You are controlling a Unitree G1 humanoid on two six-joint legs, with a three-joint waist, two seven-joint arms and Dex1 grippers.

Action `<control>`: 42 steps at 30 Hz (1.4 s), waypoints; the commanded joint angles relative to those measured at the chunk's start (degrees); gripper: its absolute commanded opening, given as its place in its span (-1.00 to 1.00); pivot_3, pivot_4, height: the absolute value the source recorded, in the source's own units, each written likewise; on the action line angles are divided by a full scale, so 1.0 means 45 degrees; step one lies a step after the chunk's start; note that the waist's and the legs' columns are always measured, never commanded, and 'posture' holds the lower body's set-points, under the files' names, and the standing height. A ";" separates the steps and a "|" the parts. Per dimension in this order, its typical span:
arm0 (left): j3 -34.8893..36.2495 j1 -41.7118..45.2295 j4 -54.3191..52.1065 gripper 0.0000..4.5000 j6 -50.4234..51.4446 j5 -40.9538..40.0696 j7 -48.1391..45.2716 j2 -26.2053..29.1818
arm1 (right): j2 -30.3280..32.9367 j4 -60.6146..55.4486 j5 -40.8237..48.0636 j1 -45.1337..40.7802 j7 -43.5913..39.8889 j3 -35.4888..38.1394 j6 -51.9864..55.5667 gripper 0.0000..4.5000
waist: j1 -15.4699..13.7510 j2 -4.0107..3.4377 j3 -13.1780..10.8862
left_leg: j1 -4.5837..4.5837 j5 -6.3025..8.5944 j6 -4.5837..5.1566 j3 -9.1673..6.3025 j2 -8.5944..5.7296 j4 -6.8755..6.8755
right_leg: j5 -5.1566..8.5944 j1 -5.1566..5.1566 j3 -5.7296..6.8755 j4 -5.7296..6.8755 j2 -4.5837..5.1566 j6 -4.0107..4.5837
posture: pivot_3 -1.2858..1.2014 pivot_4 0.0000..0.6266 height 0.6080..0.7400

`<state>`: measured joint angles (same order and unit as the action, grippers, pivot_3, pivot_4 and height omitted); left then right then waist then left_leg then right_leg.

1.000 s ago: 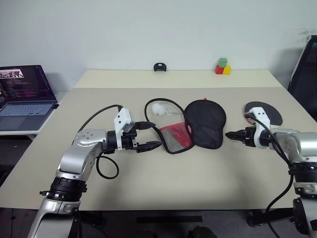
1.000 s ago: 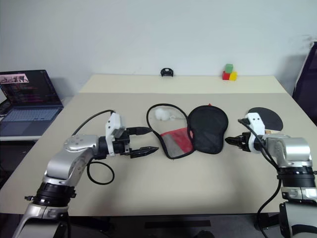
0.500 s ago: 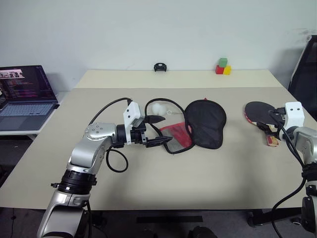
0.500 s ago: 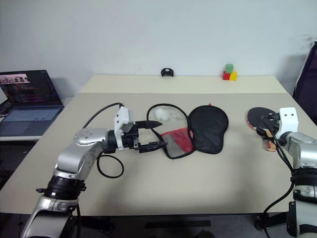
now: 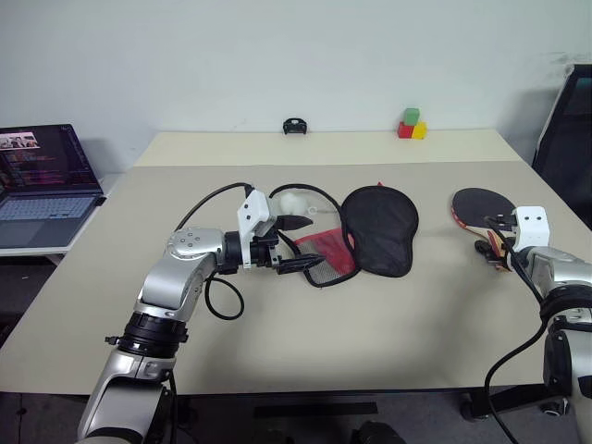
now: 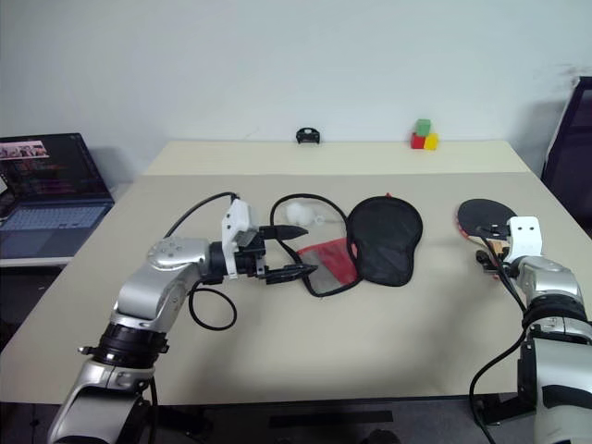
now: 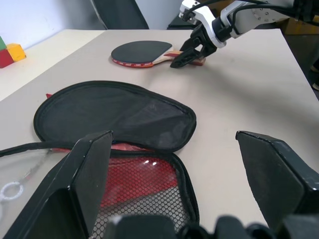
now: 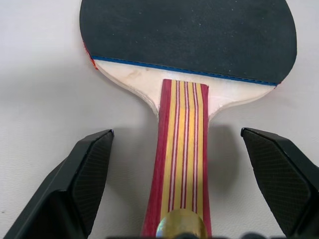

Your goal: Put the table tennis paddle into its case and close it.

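Our right gripper (image 8: 182, 186) has jaws wide apart, straddling the paddle (image 8: 184, 55) handle, not clamped. The paddle lies flat on the surface (image 5: 370, 314) at its right side. Our left gripper (image 5: 298, 244) has jaws apart too, at the open case (image 5: 356, 231) edge mid-surface, white ball (image 5: 294, 201) just behind.
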<state>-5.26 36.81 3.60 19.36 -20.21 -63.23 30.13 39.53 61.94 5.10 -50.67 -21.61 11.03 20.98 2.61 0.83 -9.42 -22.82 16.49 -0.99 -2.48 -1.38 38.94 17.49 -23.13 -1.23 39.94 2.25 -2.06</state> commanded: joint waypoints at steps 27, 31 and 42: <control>-0.0216 0.0206 0.0000 0.92 -0.0378 -0.0095 -0.0667 -0.0108 | 0.2029 -1.2863 0.2220 0.7124 -0.2222 0.1719 0.9025 -0.51 | -0.0434 0.0009 0.0012 | -0.0031 0.0026 0.0045 -0.0068 -0.0005 0.0003 | 0.0001 0.0010 0.0049 -0.0015 0.0004 0.0000 | 0.03 -0.52 1.00; -0.0396 0.0389 0.0124 0.92 -0.0440 -0.0094 -0.0868 -0.0267 | 0.1681 -1.6558 0.3060 0.9162 -0.2044 0.2875 1.1132 -0.51 | -0.0511 0.0005 0.0014 | -0.0021 0.0025 0.0050 -0.0066 -0.0006 0.0006 | 0.0001 0.0014 0.0045 -0.0005 0.0001 0.0001 | 0.03 -0.52 1.00; -0.0615 0.0618 0.0368 0.92 -0.0523 0.0030 -0.1226 -0.0553 | -0.0150 -2.0232 0.3754 1.1354 -0.1236 0.3984 1.3529 -0.51 | -0.0488 0.0010 0.0017 | 0.0007 0.0023 0.0052 -0.0081 -0.0005 0.0007 | 0.0001 0.0048 0.0056 -0.0008 -0.0012 0.0000 | 0.03 -0.52 1.00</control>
<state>-8.16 38.19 5.60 18.16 -20.05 -68.31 27.81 39.33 -27.49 21.06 -0.34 -27.37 28.98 81.09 0.41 0.88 -9.34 -22.77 16.60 -0.75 -2.83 -1.40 38.97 17.49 -22.90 -0.99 39.91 2.20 -2.06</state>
